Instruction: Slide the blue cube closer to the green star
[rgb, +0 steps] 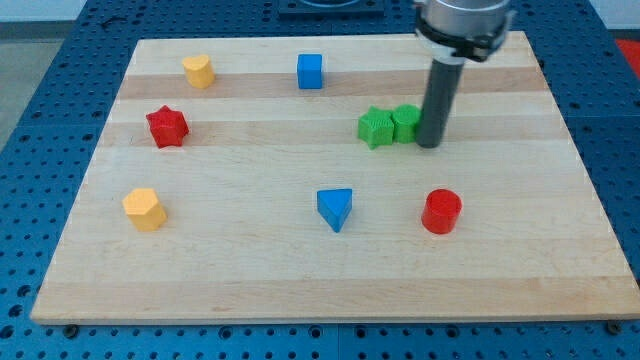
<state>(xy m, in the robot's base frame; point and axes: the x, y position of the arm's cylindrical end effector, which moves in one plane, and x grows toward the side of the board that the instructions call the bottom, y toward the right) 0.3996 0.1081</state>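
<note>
Blue cube (310, 71) one, green star (375, 127) one, my tip (429, 144) seemingly beside.

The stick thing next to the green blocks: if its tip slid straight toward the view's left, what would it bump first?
My tip sits just right of the green cylinder, seemingly touching it, so it would meet that first. The green star lies directly beyond, against the cylinder. Depth is hard to judge.
</note>
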